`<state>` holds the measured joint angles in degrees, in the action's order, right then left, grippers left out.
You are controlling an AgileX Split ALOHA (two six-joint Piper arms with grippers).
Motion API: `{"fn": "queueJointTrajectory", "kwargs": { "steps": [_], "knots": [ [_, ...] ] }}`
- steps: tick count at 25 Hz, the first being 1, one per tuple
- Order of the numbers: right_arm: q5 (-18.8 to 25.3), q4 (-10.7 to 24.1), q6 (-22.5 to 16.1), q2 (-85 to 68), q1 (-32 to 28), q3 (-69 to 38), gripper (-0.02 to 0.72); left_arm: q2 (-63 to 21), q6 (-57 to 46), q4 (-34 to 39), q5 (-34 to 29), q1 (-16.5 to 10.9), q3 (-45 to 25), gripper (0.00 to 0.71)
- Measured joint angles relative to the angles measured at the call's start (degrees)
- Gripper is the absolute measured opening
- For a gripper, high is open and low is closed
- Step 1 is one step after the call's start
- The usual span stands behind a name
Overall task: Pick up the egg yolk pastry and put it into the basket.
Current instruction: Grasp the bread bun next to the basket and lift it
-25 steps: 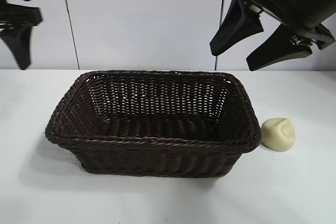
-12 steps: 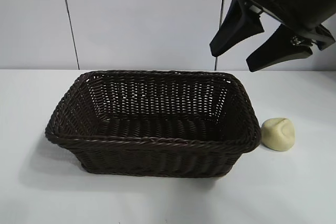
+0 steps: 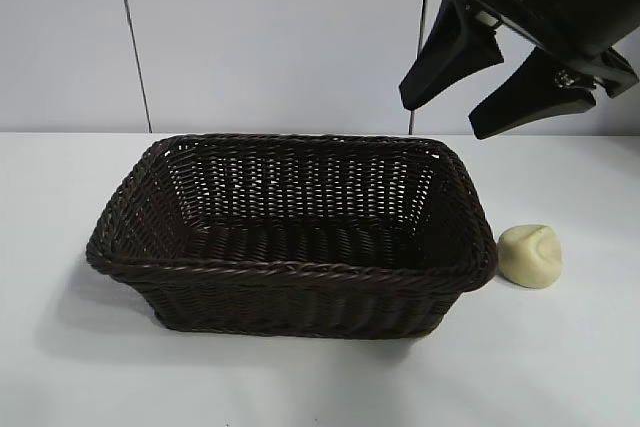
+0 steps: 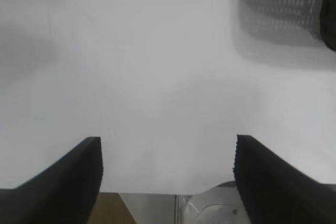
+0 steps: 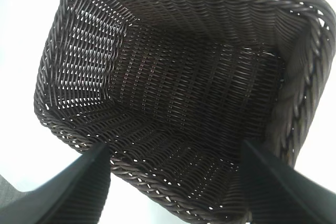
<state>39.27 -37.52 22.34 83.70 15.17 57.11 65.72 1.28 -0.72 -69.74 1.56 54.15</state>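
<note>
Still, creased doughy egg yolk pastry beside woven basket.

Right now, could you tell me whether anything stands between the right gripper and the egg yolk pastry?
Nothing visible does. The right gripper hangs open above the basket's right rim, and the egg yolk pastry lies uncovered on the white table just outside that rim.

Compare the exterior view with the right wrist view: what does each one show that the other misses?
Only the exterior view shows the egg yolk pastry, lying on the table just beside the right end of the basket, and the right gripper seen from outside, open and empty, up above them. Only the right wrist view looks straight down onto the basket's woven floor, framed by its own fingers. Both show the basket with nothing in it.
</note>
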Motion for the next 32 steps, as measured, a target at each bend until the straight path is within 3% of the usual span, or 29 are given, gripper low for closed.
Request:
{"fn": "queueJointTrajectory", "kwargs": {
  "steps": [15, 19, 32],
  "knots": [
    [0.0, 0.0, -0.2, 0.0, 0.0, 0.0, 0.507, -36.3, -0.5, 0.0, 4.8, 0.0, -22.4, 0.511],
    [0.0, 0.0, -0.2, 0.0, 0.0, 0.0, 0.507, -41.6, -0.6, -0.4, 5.4, 0.0, -26.2, 0.511],
    [1.1, 0.3, -1.7, 0.0, 0.0, 0.0, 0.507, -48.5, -0.7, -0.5, 6.0, 0.0, -26.5, 0.511]
  ]
}}
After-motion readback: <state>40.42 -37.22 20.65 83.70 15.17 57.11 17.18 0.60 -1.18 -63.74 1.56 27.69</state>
